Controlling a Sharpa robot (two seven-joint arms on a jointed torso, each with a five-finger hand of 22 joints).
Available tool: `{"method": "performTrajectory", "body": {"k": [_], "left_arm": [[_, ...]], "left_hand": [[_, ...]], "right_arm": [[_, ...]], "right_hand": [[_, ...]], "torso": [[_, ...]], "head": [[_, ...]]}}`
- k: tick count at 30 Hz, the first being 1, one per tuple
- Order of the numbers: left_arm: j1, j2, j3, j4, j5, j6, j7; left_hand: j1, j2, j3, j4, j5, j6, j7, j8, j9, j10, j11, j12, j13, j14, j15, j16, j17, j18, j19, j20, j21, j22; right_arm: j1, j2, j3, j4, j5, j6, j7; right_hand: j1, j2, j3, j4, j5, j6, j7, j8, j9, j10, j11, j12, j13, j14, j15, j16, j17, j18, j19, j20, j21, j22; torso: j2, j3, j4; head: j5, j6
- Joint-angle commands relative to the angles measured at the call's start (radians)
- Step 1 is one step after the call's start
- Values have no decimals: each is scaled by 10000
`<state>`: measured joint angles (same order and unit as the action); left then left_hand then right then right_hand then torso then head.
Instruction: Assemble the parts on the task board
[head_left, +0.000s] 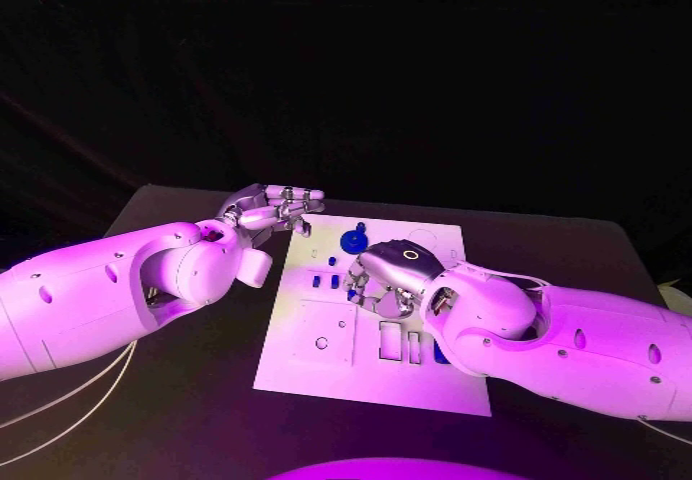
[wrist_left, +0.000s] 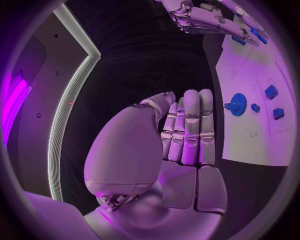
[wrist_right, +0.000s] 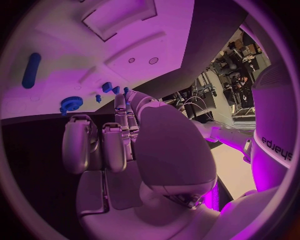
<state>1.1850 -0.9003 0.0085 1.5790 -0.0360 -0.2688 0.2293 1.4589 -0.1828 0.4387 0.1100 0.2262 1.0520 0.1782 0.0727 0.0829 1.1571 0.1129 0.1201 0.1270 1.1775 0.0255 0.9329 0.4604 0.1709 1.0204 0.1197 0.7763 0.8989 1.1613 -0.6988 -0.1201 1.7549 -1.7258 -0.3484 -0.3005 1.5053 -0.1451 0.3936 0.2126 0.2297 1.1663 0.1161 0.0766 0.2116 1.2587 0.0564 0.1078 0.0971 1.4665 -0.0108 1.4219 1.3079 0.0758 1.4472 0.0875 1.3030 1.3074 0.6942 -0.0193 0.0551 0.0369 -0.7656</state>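
The task board (head_left: 325, 375) lies in the middle of the table (head_left: 173, 420), its long side running away from the robot. The gear (head_left: 352, 241) sits on the board near its far edge. Nearer the robot from the gear, a few small parts (head_left: 317, 282) stand on the board toward its left side. The left hand (head_left: 274, 212) is at the board's far left corner, just beside the edge, over the table. The right hand (head_left: 387, 275) is over the middle of the board, just right of the small parts and nearer than the gear. Recessed slots (head_left: 392, 342) lie in the board's near half, beside the right arm.
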Motion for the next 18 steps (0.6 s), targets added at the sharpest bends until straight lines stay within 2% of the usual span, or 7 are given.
{"method": "performTrajectory", "body": {"k": [1,2,10,15,18], "left_arm": [[9,62,4,7,30,210,34],[9,70,4,9,30,217,35],[11,84,4,4,30,206,18],[12,98,4,-6,30,210,15],[12,105,4,-8,30,213,11]], "left_hand": [[74,-10,23,-58,67,-43,51,-45,-12,-67,-27,59,3,-73,27,-40,-8,132,20,-25,-30,-15],[74,-10,23,-58,67,-43,51,-45,-12,-67,-27,59,3,-73,27,-40,-8,132,20,-25,-30,-15],[74,-10,23,-58,67,-43,51,-45,-12,-67,-27,59,3,-73,27,-40,-8,132,20,-25,-30,-15],[74,-10,23,-58,67,-43,51,-45,-12,-67,-27,59,3,-73,27,-40,-8,132,20,-25,-30,-15],[74,-10,23,-58,67,-43,51,-45,-12,-67,-27,59,3,-73,27,-40,-8,132,20,-25,-30,-15]], "right_arm": [[-136,216,-26,-218,-47,122,196],[-173,260,-31,-262,-39,133,207],[-414,514,-57,-533,56,198,295],[-505,548,-67,-612,73,241,315],[-545,545,-73,-640,77,259,325]], "right_hand": [[-115,17,77,3,-22,62,41,20,20,64,0,-63,-15,591,-88,35,298,-202,81,-16,36,1611],[-131,14,77,2,-22,59,42,18,21,65,1,-67,-17,592,-86,36,298,-202,82,-15,36,1611],[-186,9,76,-3,-21,46,46,8,24,61,7,-85,-22,592,-82,37,293,-201,80,-12,29,1613],[-191,9,76,-4,-20,45,46,7,25,61,8,-87,-23,590,-81,33,286,-202,81,-12,31,1614],[-194,9,76,-4,-20,45,46,7,25,61,8,-88,-23,591,-81,34,288,-202,81,-12,31,1614]], "torso": [[12,6,17],[6,-1,35],[11,-6,14],[10,-12,23],[3,-10,29]], "head": [[118,11],[129,-14],[335,-208],[446,-281],[467,-314]]}}
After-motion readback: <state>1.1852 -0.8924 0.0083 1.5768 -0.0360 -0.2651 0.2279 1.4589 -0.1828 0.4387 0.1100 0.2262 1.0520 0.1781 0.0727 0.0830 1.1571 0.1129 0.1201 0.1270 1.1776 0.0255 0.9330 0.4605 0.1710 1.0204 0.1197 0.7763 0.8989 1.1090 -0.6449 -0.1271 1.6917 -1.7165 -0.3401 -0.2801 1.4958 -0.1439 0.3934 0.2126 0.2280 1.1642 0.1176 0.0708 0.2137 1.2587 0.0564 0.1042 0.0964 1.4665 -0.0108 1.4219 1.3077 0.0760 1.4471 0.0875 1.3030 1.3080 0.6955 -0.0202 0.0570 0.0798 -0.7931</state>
